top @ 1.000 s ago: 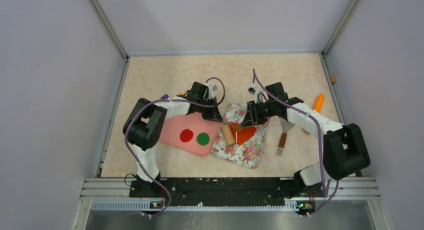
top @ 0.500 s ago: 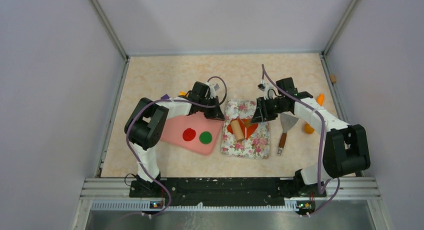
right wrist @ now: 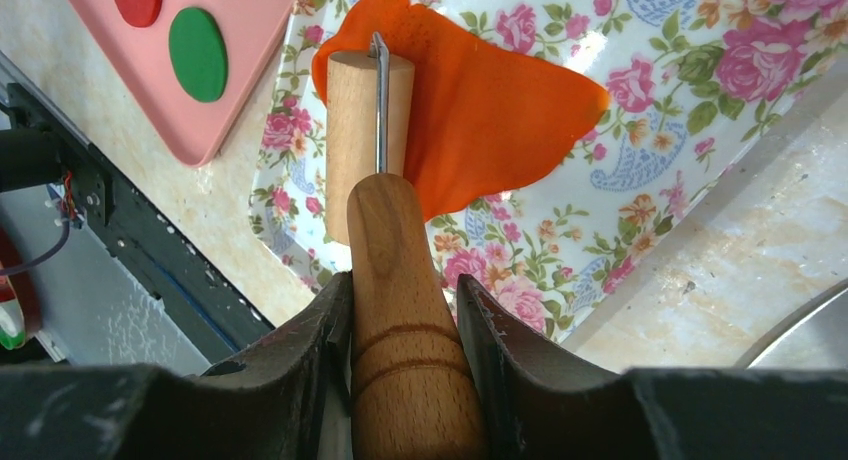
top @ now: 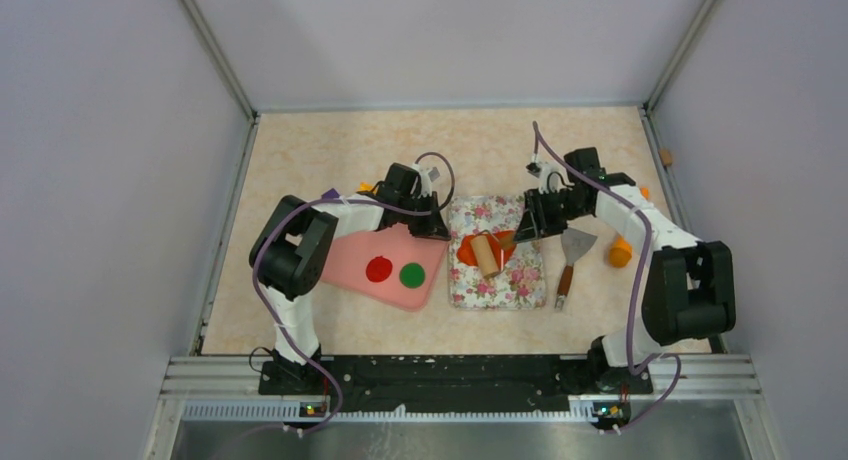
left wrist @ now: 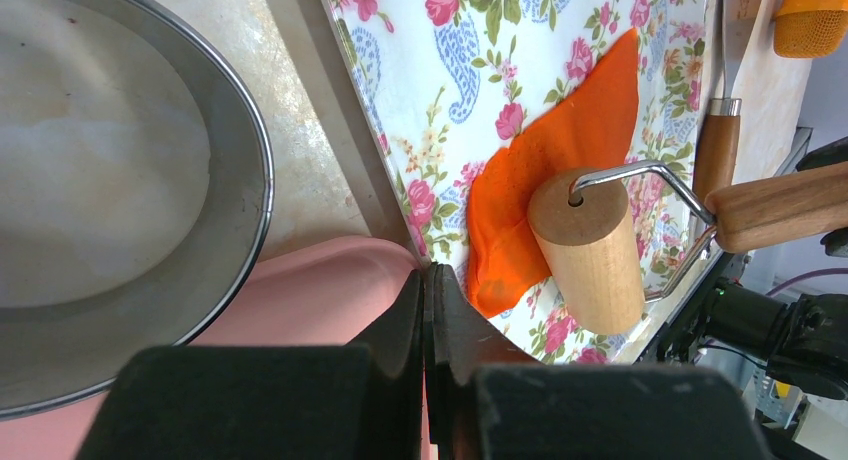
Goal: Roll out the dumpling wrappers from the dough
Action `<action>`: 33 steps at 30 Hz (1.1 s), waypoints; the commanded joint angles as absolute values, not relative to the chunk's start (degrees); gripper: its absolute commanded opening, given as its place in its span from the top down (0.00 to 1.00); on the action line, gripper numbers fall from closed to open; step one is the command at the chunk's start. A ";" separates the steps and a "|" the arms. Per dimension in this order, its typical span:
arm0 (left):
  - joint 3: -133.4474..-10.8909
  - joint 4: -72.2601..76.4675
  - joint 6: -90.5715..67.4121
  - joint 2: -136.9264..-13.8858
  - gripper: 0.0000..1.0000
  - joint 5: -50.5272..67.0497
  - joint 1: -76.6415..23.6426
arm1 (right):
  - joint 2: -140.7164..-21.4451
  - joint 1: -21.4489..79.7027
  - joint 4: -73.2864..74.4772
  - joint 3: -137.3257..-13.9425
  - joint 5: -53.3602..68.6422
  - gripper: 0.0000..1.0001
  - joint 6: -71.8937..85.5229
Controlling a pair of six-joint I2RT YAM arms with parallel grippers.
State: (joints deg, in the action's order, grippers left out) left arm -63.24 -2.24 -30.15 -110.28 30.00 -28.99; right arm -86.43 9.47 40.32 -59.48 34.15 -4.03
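The dough (top: 468,248) is a flattened orange-red sheet on the floral tray (top: 510,280). It also shows in the right wrist view (right wrist: 490,110) and the left wrist view (left wrist: 570,140). My right gripper (top: 527,227) (right wrist: 403,285) is shut on the handle of a wooden roller (right wrist: 355,140), whose drum rests on the dough's left edge (top: 486,252). My left gripper (top: 434,226) (left wrist: 430,278) is shut, at the tray's left edge. Two wrappers, a red disc (top: 378,269) and a green disc (top: 412,274), lie on the pink board (top: 350,255).
A scraper (top: 568,260) lies right of the tray. An orange carrot-shaped stick (top: 621,250) lies further right. A metal ring's rim (left wrist: 250,180) sits beside the left gripper and the board. Enclosure walls stand on three sides.
The tray's near end has swung to the right, so it lies straighter. My right gripper has moved right and back with the roller, and the drum has rolled over the dough. My left gripper has stayed put.
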 commanded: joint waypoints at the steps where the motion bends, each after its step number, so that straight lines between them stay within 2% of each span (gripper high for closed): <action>1: -61.41 -5.10 -27.60 -113.32 1.00 21.28 -29.09 | -90.03 5.68 43.79 -58.37 6.97 1.00 -13.82; 33: -61.09 -4.83 -28.30 -113.27 1.00 21.71 -29.09 | -88.82 -4.20 45.97 -58.29 2.47 1.00 -14.96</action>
State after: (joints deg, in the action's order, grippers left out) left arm -63.22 -2.20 -30.35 -110.28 30.00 -28.99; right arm -87.37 -1.74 49.04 -60.47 32.80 -7.55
